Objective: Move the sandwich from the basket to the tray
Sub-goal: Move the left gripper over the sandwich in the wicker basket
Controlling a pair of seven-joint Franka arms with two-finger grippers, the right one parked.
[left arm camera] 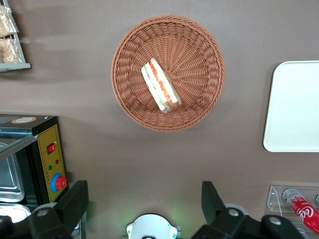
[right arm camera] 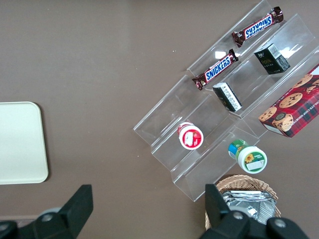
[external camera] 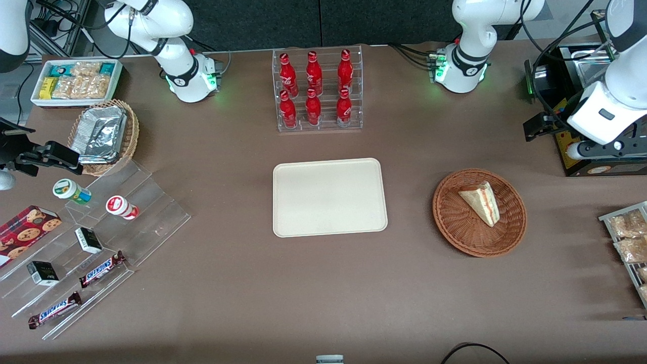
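The sandwich [external camera: 480, 202], a pale wedge with a red-orange filling stripe, lies in the round reddish-brown wicker basket [external camera: 445, 217]. The cream tray [external camera: 328, 197] rests flat beside the basket, toward the parked arm's end, with nothing on it. My gripper [external camera: 538, 126] hangs high above the table, farther from the front camera than the basket and next to a black appliance. In the left wrist view the gripper [left arm camera: 144, 204] is open, with bare table and a white robot-arm base showing between its fingers [left arm camera: 75, 201]. The same view shows the sandwich [left arm camera: 159, 85], the basket [left arm camera: 199, 59] and the tray [left arm camera: 294, 109], well apart from the fingers.
A clear rack of red bottles [external camera: 317, 91] stands farther back than the tray. The black appliance [external camera: 581, 106] and a wire rack of snack packs [external camera: 627, 237] sit at the working arm's end. A stepped acrylic shelf [external camera: 146, 222], a foil-filled tan basket [external camera: 103, 134] and a white snack bin [external camera: 76, 81] occupy the parked arm's end.
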